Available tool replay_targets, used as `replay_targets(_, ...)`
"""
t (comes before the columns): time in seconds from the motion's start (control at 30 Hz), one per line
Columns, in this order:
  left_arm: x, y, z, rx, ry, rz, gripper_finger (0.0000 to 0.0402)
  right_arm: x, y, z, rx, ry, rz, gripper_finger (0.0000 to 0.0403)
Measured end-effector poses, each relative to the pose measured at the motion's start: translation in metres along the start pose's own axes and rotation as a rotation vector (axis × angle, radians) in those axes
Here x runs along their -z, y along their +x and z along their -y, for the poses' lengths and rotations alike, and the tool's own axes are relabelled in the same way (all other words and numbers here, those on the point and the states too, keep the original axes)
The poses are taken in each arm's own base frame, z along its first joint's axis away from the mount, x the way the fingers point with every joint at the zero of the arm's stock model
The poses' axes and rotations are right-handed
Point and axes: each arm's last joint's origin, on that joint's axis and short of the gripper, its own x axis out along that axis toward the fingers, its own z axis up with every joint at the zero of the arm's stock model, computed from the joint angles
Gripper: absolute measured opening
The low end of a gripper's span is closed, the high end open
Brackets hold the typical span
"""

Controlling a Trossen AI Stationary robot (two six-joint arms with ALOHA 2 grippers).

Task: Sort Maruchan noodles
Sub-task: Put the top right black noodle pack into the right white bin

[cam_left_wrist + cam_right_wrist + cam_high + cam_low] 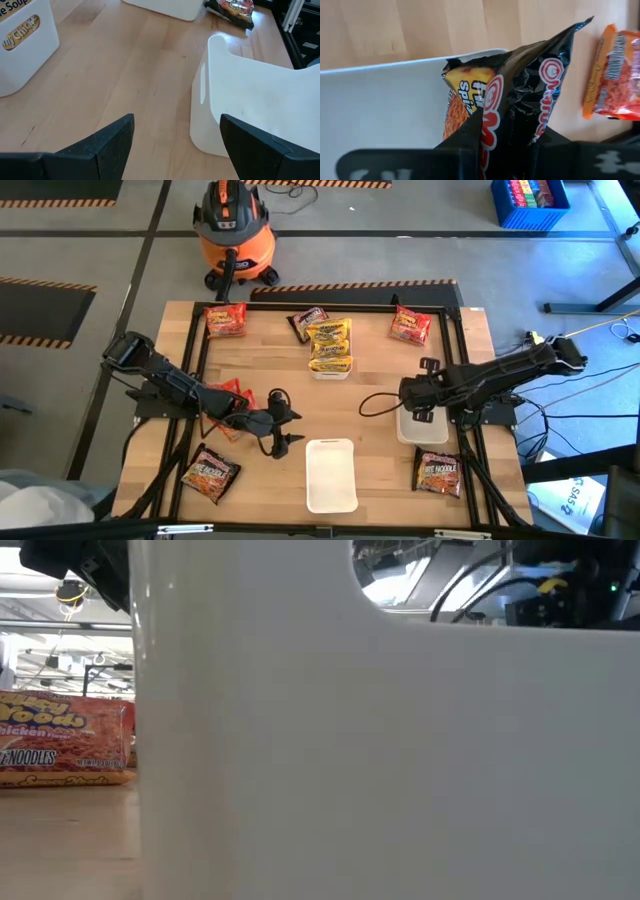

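Right gripper (505, 145) is clamped on 1 black Maruchan packet (520, 95) above the right white tray (380, 105). Left gripper (175, 145), fingers apart, hovers beside the near tray (260, 100).

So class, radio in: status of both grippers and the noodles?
Left gripper open, empty, beside white tray. Right gripper shut on dark packet over another tray. Nothing blocking.

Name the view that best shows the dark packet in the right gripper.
The right wrist view: the dark packet fills it, pinched between the right gripper fingers over a white tray. The high view hides it under the gripper; the other views miss it.
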Motion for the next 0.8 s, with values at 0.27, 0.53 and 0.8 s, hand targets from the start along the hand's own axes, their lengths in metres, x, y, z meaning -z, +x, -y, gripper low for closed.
replay_targets(0.27, -0.002, 0.000, 0.001, 0.011, -0.007, 0.020, 0.0288, 0.002, 0.009, -0.003, 0.010, -0.009, -0.024, 0.0067)
replay_targets(0.53, -0.002, 0.000, 0.001, 0.013, -0.009, 0.023, 0.0288, -0.001, 0.013, -0.006, 0.000, -0.011, -0.044, 0.0069)
replay_targets(0.8, -0.003, 0.000, 0.002, 0.016, -0.011, 0.027, 0.0288, -0.006, 0.026, -0.013, 0.004, -0.033, -0.110, 0.0134)
